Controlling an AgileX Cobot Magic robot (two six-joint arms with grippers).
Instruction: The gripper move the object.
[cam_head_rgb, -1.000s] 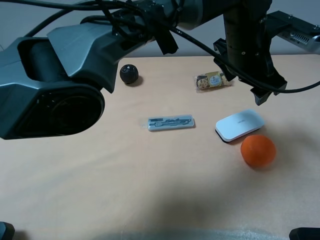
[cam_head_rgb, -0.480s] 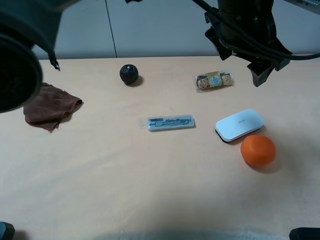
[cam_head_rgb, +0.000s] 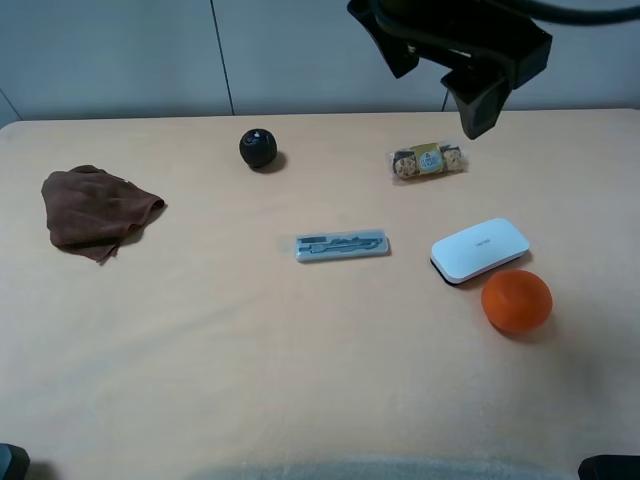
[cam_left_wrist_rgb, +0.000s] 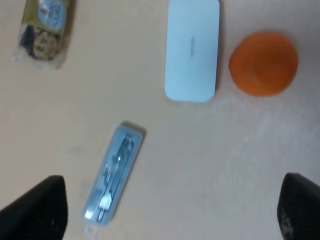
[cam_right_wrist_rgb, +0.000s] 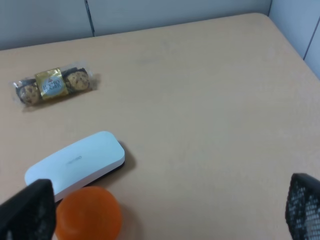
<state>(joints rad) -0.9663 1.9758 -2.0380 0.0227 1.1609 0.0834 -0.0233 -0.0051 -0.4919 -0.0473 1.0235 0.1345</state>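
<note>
The object, a flat white case (cam_head_rgb: 479, 249), lies on the table right of centre, and an orange (cam_head_rgb: 516, 300) lies just beside it. My left gripper (cam_head_rgb: 437, 95) hangs high above the middle of the table, to the left of the case, open and holding nothing. The left wrist view looks straight down past the left gripper (cam_left_wrist_rgb: 167, 210) onto the white case (cam_left_wrist_rgb: 192, 47) and the orange (cam_left_wrist_rgb: 263, 62). In the right wrist view the right gripper (cam_right_wrist_rgb: 165, 210) stands open and empty, its fingertips wide apart, with the white case (cam_right_wrist_rgb: 75, 162) and the orange (cam_right_wrist_rgb: 87, 215) ahead of it.
A slim grey-blue pen case (cam_head_rgb: 341, 245) lies at the table's centre. A pack of chocolates (cam_head_rgb: 427, 161) and a black ball (cam_head_rgb: 258, 148) sit toward the back. A brown cloth (cam_head_rgb: 95, 208) is crumpled at the left. The table's right edge is well beyond the orange.
My left arm has lifted and drawn back toward the top of the exterior view, uncovering the brown cloth and the left side of the table. None of the objects has moved.
</note>
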